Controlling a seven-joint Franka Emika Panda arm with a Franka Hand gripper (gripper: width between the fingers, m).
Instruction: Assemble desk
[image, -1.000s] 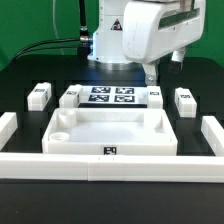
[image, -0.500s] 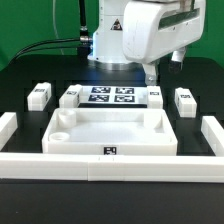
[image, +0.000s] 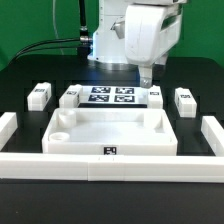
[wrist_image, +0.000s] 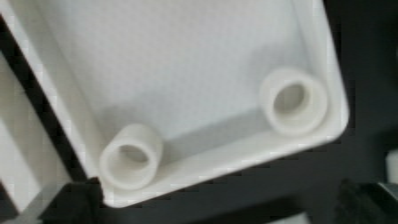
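Note:
The white tray-like tabletop (image: 110, 130) lies in the middle of the table with a tag on its front rim. In the wrist view the tabletop (wrist_image: 178, 70) fills the picture, showing two round sockets (wrist_image: 128, 157) near one end. Four white legs lie behind it: two at the exterior view's left (image: 40, 94) (image: 68, 97) and two at its right (image: 155, 96) (image: 185, 99). My gripper (image: 146, 75) hangs above the back right of the tabletop, near the inner right leg. It holds nothing. In the wrist view the gripper (wrist_image: 222, 208) shows only as dark blurs set apart.
The marker board (image: 110, 96) lies behind the tabletop, between the inner legs. Long white border rails run along the front (image: 110, 165), the exterior view's left (image: 8, 125) and its right (image: 213, 131). The robot base (image: 110, 50) stands at the back.
The arm's hand has shifted a little toward the exterior view's left and turned. The tabletop and legs have not moved.

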